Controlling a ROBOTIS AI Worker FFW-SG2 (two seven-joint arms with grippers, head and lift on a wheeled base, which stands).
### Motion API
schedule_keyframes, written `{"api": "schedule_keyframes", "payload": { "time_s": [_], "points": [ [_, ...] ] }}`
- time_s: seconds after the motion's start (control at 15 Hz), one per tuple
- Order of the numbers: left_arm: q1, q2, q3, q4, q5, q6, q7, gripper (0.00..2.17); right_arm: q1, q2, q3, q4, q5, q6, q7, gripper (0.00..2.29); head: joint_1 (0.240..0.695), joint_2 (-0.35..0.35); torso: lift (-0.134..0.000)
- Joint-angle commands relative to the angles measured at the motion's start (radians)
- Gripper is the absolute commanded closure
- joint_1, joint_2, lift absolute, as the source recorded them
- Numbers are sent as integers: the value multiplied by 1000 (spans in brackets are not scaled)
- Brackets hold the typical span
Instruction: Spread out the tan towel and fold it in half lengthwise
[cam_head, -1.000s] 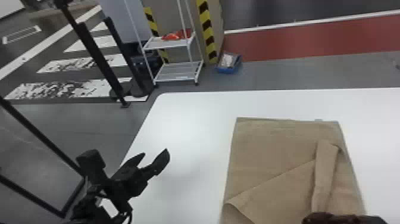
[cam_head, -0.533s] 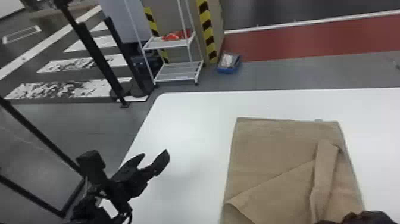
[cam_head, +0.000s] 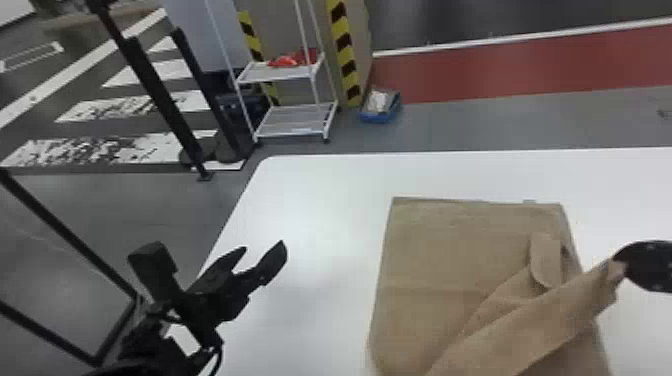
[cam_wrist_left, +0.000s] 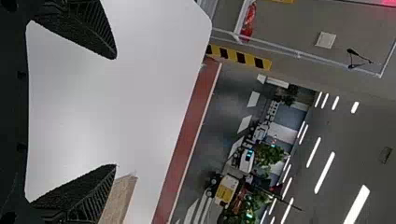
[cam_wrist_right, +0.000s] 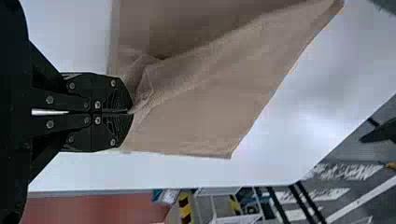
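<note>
A black left gripper (cam_head: 262, 251) is left of the tan towel (cam_head: 430, 260), well apart from it, its two fingers spread. At the towel's right side, the right gripper (cam_head: 619, 271) has its fingers clenched on the cloth, drawing up a long, creased flap; the pinched part is probably a corner or edge, though folds obscure it. The rest of the towel lies on a white table (cam_head: 315, 215), a smaller fold standing out on its right half. Beyond the towel, to its left, a blue bin (cam_head: 378, 117) and a white shelf cart (cam_head: 275, 75) stand on the floor.
</note>
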Motion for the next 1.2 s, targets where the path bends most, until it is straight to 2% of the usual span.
{"api": "schedule_keyframes", "payload": {
  "time_s": [0.0,0.13,0.27,0.33,0.4,0.6,0.93,1.13],
  "points": [
    [-19,3,-31,1,-12,3,-2,36,-22,5,-158,30,-68,-3,8,2165,695,254,-119],
    [-39,8,-67,4,-33,9,-2,46,-29,5,-271,71,-113,-18,8,2165,695,155,-119],
    [-77,11,-121,11,-87,58,-2,83,-33,5,-369,129,-147,-52,8,2165,695,77,-118],
    [-96,12,-150,20,-113,86,-2,83,-33,3,-403,152,-150,-61,8,2165,695,7,-118],
    [-115,12,-181,31,-138,92,-2,83,-35,1,-434,175,-150,-83,8,2165,695,-31,-118],
    [-169,17,-268,60,-221,116,-14,83,-44,-8,-520,238,-151,-113,8,2165,695,-123,-118],
    [-229,20,-342,116,-299,162,-22,83,-116,-58,-644,379,-144,-141,8,2165,695,-272,-118],
    [-267,21,-362,166,-377,162,-120,76,-150,-83,-675,430,-133,-141,8,2165,695,-332,-118]
  ]
}}
